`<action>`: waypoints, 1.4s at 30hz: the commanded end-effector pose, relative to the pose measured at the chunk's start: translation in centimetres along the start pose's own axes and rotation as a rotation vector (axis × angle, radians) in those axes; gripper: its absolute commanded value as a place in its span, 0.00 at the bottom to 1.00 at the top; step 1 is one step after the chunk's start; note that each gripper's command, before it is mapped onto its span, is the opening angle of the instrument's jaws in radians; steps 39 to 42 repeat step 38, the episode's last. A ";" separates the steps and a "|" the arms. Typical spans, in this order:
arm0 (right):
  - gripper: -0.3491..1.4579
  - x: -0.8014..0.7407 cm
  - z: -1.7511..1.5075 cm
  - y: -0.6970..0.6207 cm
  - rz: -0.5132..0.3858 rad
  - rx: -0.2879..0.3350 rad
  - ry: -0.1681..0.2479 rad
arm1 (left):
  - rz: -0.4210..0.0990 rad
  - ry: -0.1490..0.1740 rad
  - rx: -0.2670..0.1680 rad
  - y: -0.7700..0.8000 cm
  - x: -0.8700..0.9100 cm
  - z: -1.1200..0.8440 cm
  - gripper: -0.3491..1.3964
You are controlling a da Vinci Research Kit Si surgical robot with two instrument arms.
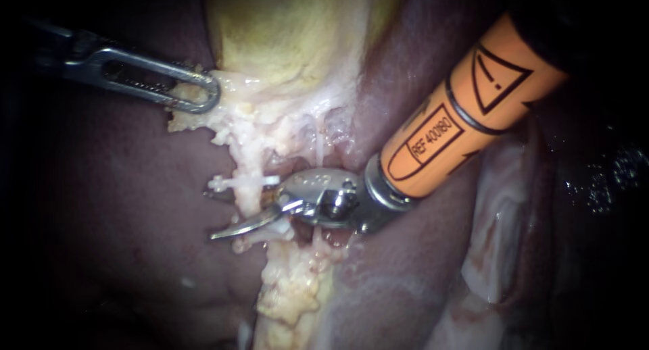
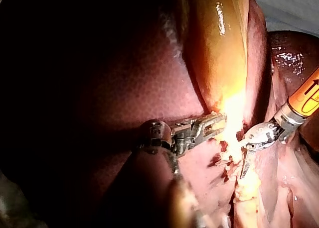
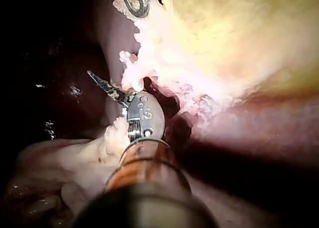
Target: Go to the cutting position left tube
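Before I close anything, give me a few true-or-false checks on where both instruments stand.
1. The right instrument has its blades open, with a pale tube between them. True.
2. The left instrument hangs free of all tissue. False: its claw is shut on pale tissue at the edge of the gallbladder.
3. The two instruments touch each other. False: they are apart, with the pale tissue lying between them.
4. The right instrument's orange shaft comes in from the upper right. True.
5. The left instrument grips the liver. False: it holds the pale tissue.
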 end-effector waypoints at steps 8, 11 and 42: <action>0.91 0.04 0.08 -0.01 -0.001 -0.011 0.024 | 0.000 0.001 0.001 0.00 0.00 0.01 0.00; 0.91 0.08 0.09 -0.06 0.029 -0.008 0.025 | 0.000 0.001 0.002 0.00 0.00 0.01 0.00; 0.94 0.56 -0.08 -0.50 0.137 0.026 0.055 | 0.002 0.001 0.002 -0.03 -0.02 0.03 0.00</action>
